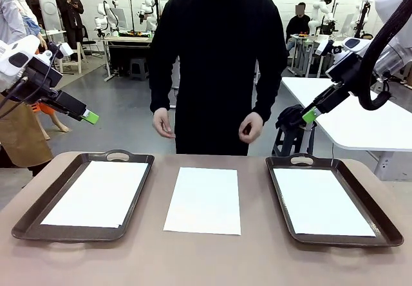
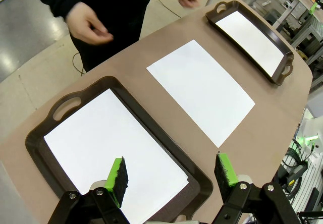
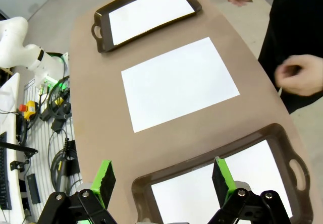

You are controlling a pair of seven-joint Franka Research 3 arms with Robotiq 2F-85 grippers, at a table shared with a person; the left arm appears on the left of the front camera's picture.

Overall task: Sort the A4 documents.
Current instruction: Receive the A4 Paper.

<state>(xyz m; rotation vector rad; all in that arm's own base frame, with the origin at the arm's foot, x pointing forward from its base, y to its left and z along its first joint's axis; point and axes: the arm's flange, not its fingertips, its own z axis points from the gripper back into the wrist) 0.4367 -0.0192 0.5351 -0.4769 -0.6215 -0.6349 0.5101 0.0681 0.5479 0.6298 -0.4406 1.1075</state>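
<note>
Now the loose A4 sheet (image 1: 203, 200) lies flat on the table (image 1: 212, 260) between both trays, below and ahead of the left gripper (image 2: 171, 176) and right gripper (image 3: 161, 181), both spread wide and empty, so whichever descends should catch an edge and slide rather than pinch flat.

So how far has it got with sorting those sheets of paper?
Looks partly done: a white sheet already lies in the left tray and another sheet in the right tray. Nothing is in hand: the left claw and right claw are both open, raised above the table. One sheet between the trays is left.
</note>
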